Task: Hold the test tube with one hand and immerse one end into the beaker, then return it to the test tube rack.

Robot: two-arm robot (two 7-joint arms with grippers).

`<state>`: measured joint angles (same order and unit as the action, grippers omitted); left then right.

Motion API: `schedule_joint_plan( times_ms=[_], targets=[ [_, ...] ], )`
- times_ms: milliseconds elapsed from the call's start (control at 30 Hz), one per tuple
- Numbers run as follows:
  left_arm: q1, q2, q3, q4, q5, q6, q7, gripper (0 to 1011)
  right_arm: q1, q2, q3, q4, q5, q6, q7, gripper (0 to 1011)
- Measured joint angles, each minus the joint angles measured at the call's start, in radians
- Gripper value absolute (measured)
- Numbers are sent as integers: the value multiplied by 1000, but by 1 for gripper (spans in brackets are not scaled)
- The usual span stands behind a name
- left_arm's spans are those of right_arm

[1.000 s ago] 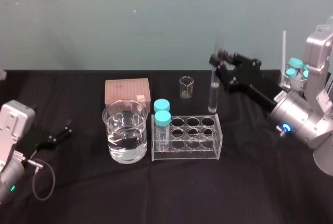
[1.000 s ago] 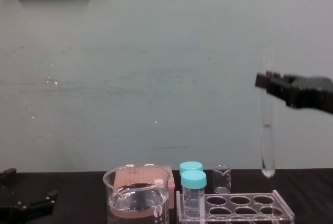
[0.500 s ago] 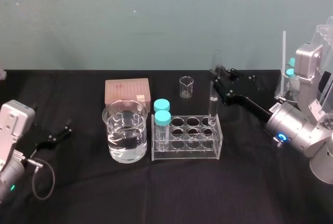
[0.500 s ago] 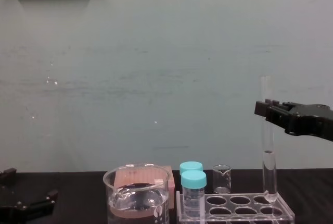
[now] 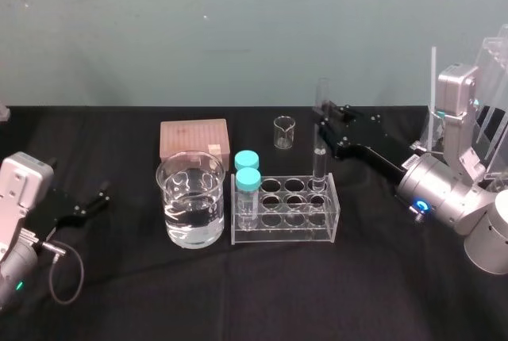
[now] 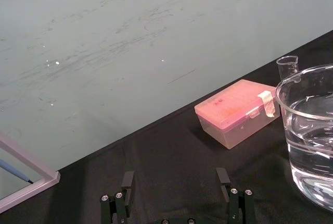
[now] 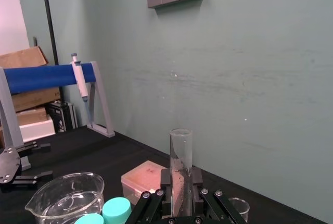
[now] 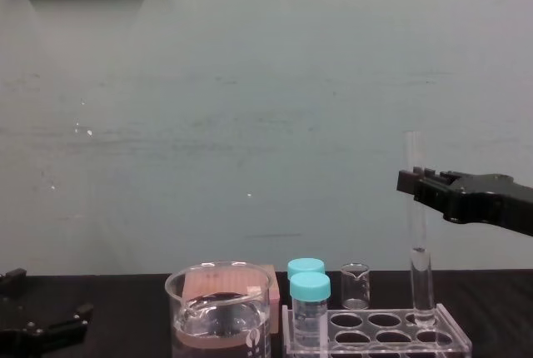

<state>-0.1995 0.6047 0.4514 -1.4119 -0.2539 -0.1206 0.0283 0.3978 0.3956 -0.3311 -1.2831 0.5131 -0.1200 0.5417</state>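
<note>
The right gripper point(image 5: 321, 121) reaches in from the table's point(image 5: 238, 301) right edge, its fingers clamped on the upper part of the tube point(image 5: 319, 159), just under the open mouth. The tube stands upright, its rounded end lowered into the back right corner hole of the rack point(image 5: 283, 238), and a little clear liquid shows in its lower part. The rack sits near the middle of the table, with two teal-capped vials point(image 5: 248, 178) in the holes at its left end. Just beside that end stands the beaker point(image 5: 190, 198), about half full of clear liquid and well apart from the tube. A pink box point(image 5: 194, 137) lies behind the beaker and a small beaker point(image 5: 283, 132) behind the rack. The left gripper point(image 5: 99, 198) rests near the table's left edge, fingers point(image 6: 127, 182) spread wide and holding nothing.
</note>
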Motion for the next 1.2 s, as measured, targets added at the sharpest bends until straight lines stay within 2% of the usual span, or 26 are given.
schedule_joint_plan(
  times_ms=[567, 1200],
  targets=[
    [0, 0, 0, 0, 0, 0, 0, 1000, 21, -8, -14, 53, -13, 10, 14, 224],
    [0, 0, 0, 0, 0, 0, 0, 1000, 37, -23, -12, 110, -9, 13, 26, 224]
  ],
)
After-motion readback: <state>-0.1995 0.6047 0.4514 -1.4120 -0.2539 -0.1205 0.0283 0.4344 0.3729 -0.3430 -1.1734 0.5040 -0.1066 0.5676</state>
